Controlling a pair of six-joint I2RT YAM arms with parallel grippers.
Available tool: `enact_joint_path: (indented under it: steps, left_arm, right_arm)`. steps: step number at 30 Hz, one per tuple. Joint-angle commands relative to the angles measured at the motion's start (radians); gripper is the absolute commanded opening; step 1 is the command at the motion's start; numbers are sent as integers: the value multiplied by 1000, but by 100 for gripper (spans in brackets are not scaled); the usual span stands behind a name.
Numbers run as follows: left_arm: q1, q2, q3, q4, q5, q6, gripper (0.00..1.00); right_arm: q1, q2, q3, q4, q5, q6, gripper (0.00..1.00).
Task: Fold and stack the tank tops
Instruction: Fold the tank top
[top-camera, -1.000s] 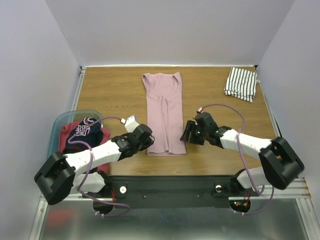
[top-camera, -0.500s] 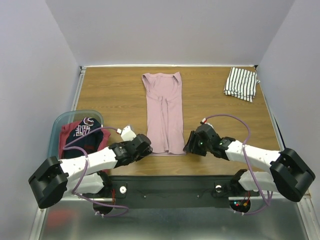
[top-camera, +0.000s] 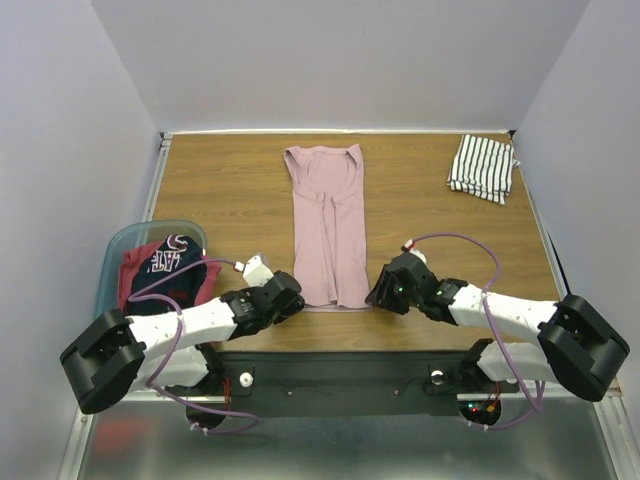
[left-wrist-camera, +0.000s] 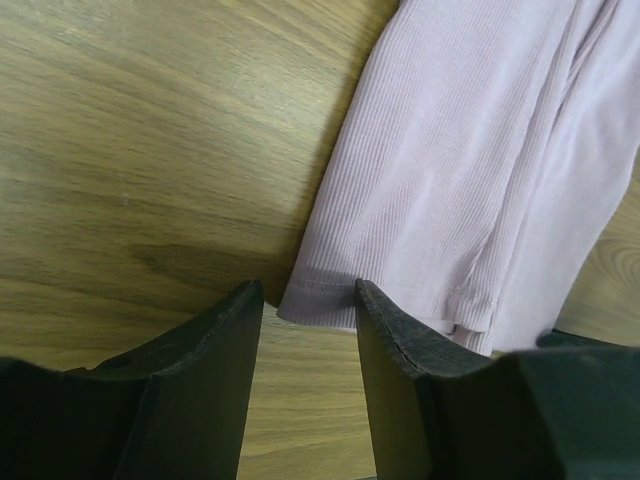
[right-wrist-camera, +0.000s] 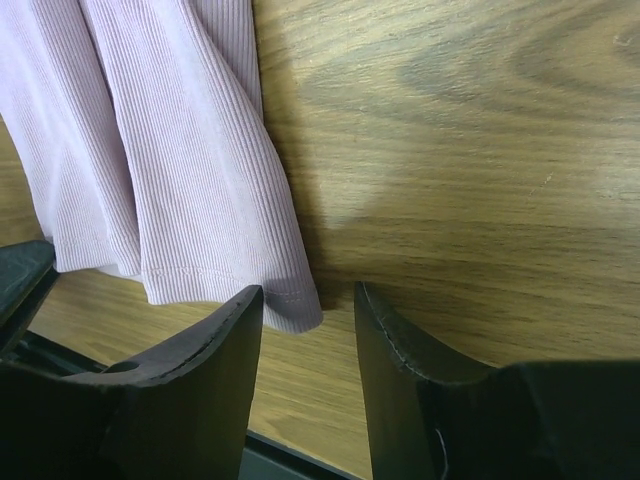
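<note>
Left pincer (left-wrist-camera: 307, 293), right pincer (right-wrist-camera: 308, 292) agape at pink tank top (top-camera: 328, 220) hem

Most of the pink tank top (left-wrist-camera: 470, 150) beyond both wrist views' edges; tops (top-camera: 160, 266) in the tub (top-camera: 150, 226) indistinct.

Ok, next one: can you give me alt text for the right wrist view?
The right gripper hangs open just above a wooden table, with a hem corner of the ribbed pink tank top lying between its two dark fingers. The cloth lies flat on the wood, not yet pinched.
</note>
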Motion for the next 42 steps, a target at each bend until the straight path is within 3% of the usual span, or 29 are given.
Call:
enact_joint_path:
  steps: [1,10,13,15,19,20,22,27,35,39,42]
  left_arm:
    - [-6,-28,-37,43,-25,11,54]
    - [-8,-17,-57,92,-16,37,56]
    - [-8,7,-58,118,-1,51,52]
    - [-8,27,-55,132,7,58,43]
    - [-12,55,-54,138,45,75,18]
    - [-15,56,-54,138,50,78,7]
    - [-35,58,-51,136,68,84,0]
    - [-122,39,-43,90,79,43,0]
    - [-364,1,-15,-86,66,-141,0]
    - [-428,-48,0,-167,59,-198,0]
    - [-428,-82,34,-222,25,-198,0]
  right_arm:
    - [16,17,-22,-3,36,17,48]
    - [39,66,-10,39,22,23,44]
    - [56,97,1,46,30,26,43]
    - [61,107,1,48,39,29,42]
    - [61,95,-7,43,53,9,23]
    - [61,89,-7,40,54,6,20]
    - [62,80,-4,22,60,-9,12]
    - [102,52,11,-58,97,-29,5]
    - [451,-7,68,-340,293,153,3]
    - [547,-24,111,-458,368,227,2]
    - [552,-31,160,-489,407,223,3]
